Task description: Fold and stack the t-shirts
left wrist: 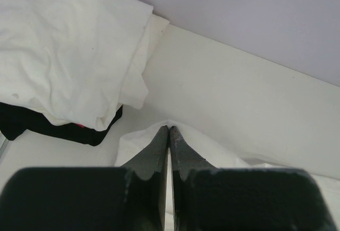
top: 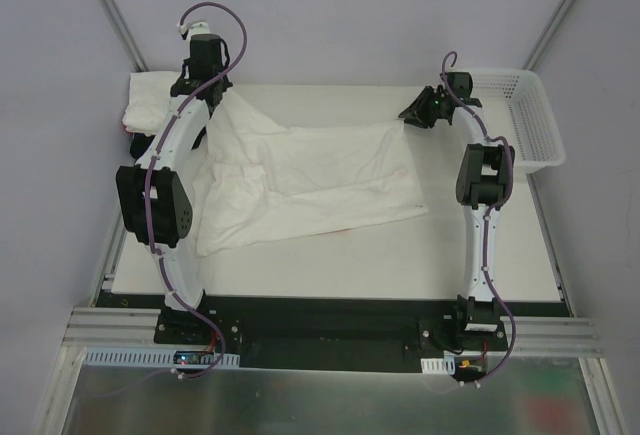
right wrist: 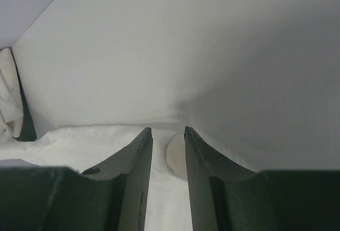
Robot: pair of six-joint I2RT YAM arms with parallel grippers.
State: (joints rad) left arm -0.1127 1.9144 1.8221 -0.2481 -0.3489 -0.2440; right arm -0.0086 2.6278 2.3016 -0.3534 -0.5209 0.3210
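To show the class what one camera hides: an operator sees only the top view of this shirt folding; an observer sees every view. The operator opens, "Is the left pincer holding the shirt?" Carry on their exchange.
Observer: Yes. The left pincer is shut, with the edge of the shirt pinched at its tips.
Operator: And the right pincer?
Observer: Its jaws stand apart over the shirt's edge.
Operator: What is in the stack?
Observer: White shirts on top, a black shirt beneath.
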